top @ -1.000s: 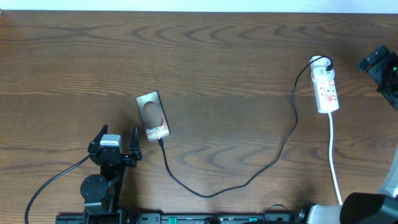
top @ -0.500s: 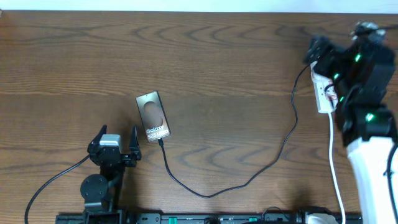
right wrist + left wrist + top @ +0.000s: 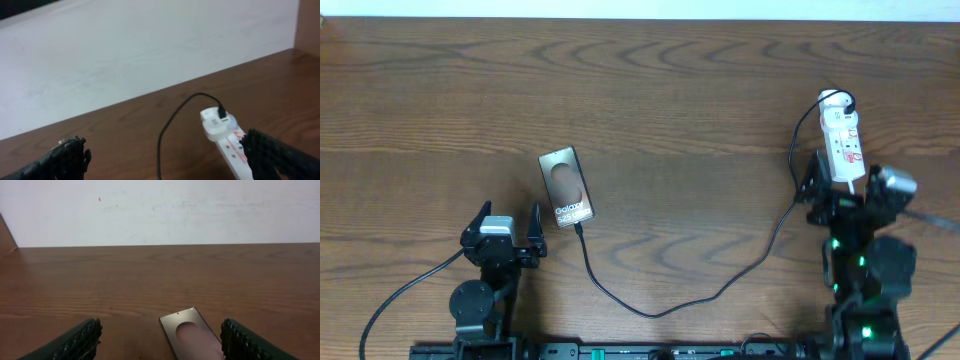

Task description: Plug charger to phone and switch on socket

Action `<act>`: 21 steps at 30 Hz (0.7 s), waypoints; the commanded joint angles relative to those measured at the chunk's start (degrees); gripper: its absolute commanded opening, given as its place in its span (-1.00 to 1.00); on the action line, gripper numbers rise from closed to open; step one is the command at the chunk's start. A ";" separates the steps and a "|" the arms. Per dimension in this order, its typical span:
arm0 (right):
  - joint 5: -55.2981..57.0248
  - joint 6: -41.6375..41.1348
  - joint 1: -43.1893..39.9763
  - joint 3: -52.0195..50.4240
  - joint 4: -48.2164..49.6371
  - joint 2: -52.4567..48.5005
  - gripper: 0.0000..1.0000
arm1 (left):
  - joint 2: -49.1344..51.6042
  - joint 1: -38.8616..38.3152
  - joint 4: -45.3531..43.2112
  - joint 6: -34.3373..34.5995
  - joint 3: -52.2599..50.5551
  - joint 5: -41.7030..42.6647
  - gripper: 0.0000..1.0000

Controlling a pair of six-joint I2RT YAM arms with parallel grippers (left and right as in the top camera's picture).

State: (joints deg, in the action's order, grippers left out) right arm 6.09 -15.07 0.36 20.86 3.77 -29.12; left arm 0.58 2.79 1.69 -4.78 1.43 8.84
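1. A flat brown rectangular phone (image 3: 566, 187) with white "Galaxy" lettering and a darker oval on its face lies flat on the dark brown wooden table (image 3: 700, 80), left of centre.
2. The left gripper (image 3: 508, 215) sits just beside the phone's near left corner. Its 2 black ridged fingers stand well apart and hold nothing.
3. In the left wrist view, the phone's (image 3: 192, 335) far end shows between the spread fingers of the left gripper (image 3: 160, 342), closer to the right one. A white wall (image 3: 160, 210) stands behind the table.
4. The long thin black charger cable (image 3: 650, 314) meets the phone's near short edge. It loops toward the table's front, then climbs right to a white adapter plug (image 3: 835, 100).
5. That adapter sits in the far end of the small white oblong socket strip (image 3: 844, 145) with red marks, at the table's right.
6. The right gripper (image 3: 852, 185) is at the strip's near end, jaws spread wide and gripping nothing.
7. In the right wrist view, the socket strip (image 3: 227, 142) lies just beside the right finger of the right gripper (image 3: 167, 157). Contact cannot be judged.
8. The switch position is too small to read.
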 commanded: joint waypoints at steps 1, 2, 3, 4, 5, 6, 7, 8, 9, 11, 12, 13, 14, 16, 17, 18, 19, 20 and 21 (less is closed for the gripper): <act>1.77 3.63 0.50 -6.78 0.09 10.71 0.99 | -0.35 -0.13 1.68 -0.57 -1.20 0.09 0.56; 2.03 3.63 0.48 -8.41 0.09 13.25 0.99 | -0.35 -0.13 1.66 -0.57 -1.20 0.09 0.56; 2.21 3.61 0.48 -9.68 0.07 15.19 0.99 | -0.35 -0.13 1.68 -0.57 -1.20 0.09 0.57; 2.21 3.61 0.50 -11.39 0.07 17.68 0.99 | -0.35 -0.13 1.66 -0.57 -1.20 0.09 0.57; 2.21 3.58 0.50 -12.96 0.07 19.85 0.98 | -0.35 -0.13 1.66 -0.57 -1.20 0.09 0.56; 2.21 3.58 0.50 -13.94 0.07 21.16 0.99 | -0.35 -0.13 1.66 -0.57 -1.20 0.09 0.57; 2.19 3.56 0.50 -15.28 0.07 22.82 0.99 | -0.35 -0.13 1.66 -0.57 -1.20 0.09 0.56; 2.19 3.56 0.50 -17.07 0.07 24.98 0.99 | -0.35 -0.13 1.68 -0.57 -1.20 0.09 0.57; 2.12 3.50 0.50 -18.36 0.04 26.47 0.99 | -0.35 -0.13 1.68 -0.57 -1.20 0.09 0.57; 1.84 2.89 0.48 -20.68 -0.70 29.07 0.98 | -0.35 -0.13 1.66 -0.57 -1.20 0.09 0.57; 1.86 2.91 0.83 -20.55 -2.10 28.63 0.99 | -0.35 -0.13 1.68 -0.57 -1.20 0.09 0.57; 1.86 2.91 0.94 -20.55 -3.58 28.79 0.98 | -0.35 -0.13 1.68 -0.57 -1.20 0.09 0.57; 1.90 2.93 0.94 -20.55 -4.00 28.85 0.99 | -0.35 -0.13 1.68 -0.57 -1.20 0.09 0.56; 2.56 2.97 1.16 -20.55 -5.64 28.85 0.99 | -0.35 -0.13 1.68 -0.57 -1.20 0.09 0.56; 2.89 2.97 1.36 -20.55 -7.17 28.85 0.99 | -0.35 -0.13 1.68 -0.57 -1.20 0.09 0.56; 2.56 4.17 1.51 -20.55 -7.41 28.83 0.99 | -0.35 -0.13 1.68 -0.57 -1.20 0.09 0.57; 2.38 5.14 1.81 -20.55 -7.39 28.83 0.98 | -0.35 -0.13 1.66 -0.57 -1.20 0.09 0.56; 2.49 6.08 2.16 -20.55 -7.39 28.83 0.99 | -0.35 -0.13 1.68 -0.57 -1.20 0.09 0.56; 2.47 6.56 2.36 -20.55 -7.39 28.83 0.99 | -0.35 -0.13 1.68 -0.57 -1.20 0.09 0.56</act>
State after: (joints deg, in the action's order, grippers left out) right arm 7.79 -11.49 1.54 0.38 -3.31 -0.78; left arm 0.58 2.79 1.69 -4.78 1.43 8.82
